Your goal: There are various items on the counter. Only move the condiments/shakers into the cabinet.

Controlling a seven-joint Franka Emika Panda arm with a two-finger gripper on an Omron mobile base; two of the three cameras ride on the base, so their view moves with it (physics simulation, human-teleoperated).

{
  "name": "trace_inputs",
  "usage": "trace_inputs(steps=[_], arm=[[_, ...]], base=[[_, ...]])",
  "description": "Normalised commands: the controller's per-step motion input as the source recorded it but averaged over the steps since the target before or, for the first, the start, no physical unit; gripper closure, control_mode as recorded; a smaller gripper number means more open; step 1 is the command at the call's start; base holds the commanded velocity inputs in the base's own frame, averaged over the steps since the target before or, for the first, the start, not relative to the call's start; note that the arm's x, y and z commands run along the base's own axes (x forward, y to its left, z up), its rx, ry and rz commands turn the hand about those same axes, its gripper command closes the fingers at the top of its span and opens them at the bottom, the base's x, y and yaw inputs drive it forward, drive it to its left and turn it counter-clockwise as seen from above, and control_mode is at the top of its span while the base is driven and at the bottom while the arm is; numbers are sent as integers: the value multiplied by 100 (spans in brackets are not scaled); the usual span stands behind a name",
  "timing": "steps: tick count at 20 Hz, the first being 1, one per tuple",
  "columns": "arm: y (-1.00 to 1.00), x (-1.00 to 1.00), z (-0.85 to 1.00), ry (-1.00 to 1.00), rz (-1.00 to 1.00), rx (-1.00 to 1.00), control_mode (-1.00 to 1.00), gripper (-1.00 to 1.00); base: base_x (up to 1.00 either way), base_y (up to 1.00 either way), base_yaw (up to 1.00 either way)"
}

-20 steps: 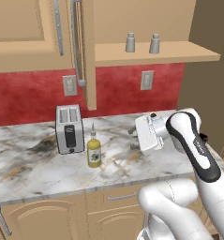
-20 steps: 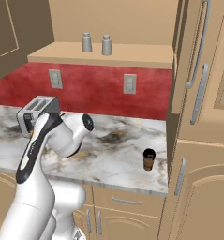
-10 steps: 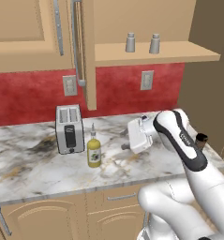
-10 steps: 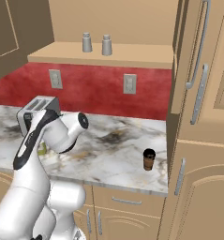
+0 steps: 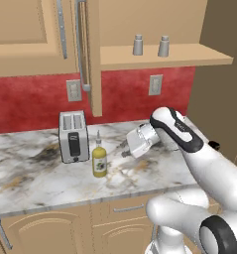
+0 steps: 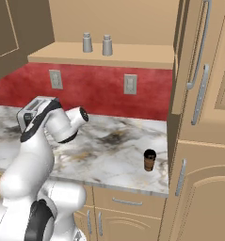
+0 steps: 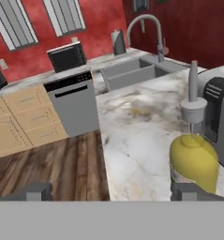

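Observation:
The yellow-green squeeze bottle point(image 5: 99, 159) stands upright on the marble counter point(image 5: 40, 184), just right of the silver toaster point(image 5: 73, 136). My gripper point(image 5: 124, 152) hangs a little to the bottle's right and points toward it. In the hand view the gripper point(image 7: 111, 192) is open, its fingertips point(image 7: 38, 191) wide apart with nothing between them. The bottle point(image 7: 194, 160) stands ahead near the right fingertip, and the toaster point(image 7: 220, 112) is behind it. Two grey shakers point(image 5: 138, 44) point(image 5: 163, 45) stand on the wall cabinet's shelf point(image 5: 189, 53); from the right they are shakers point(image 6: 87, 42) point(image 6: 107, 45).
The cabinet door point(image 5: 92, 59) stands open edge-on above the toaster, its long handle point(image 5: 82, 44) facing left. A small dark cup point(image 6: 149, 160) sits near the counter's right end, beside tall cupboards point(image 6: 203, 141). A sink point(image 7: 132, 72) with a faucet point(image 7: 146, 28) lies further along.
The arm has swung left and stretched out over the counter, bringing the hand from the right side down close to the squeeze bottle. The bottle, toaster and shakers have not moved.

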Motion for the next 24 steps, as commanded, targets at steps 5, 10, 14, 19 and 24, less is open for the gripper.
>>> trace_inputs(steps=[5, 10, 14, 19, 24], arm=[[0, 36, -21, 0, 11, 0, -100, -100], [0, 43, -14, 0, 7, 0, -100, -100], [15, 29, -8, 0, 3, 0, -100, -100], [41, 0, -1, 0, 0, 0, -100, -100], [42, 0, 0, 0, 0, 0, -100, -100]], base=[[0, 0, 0], [0, 0, 0], [0, 0, 0], [0, 0, 0], [0, 0, 0]])
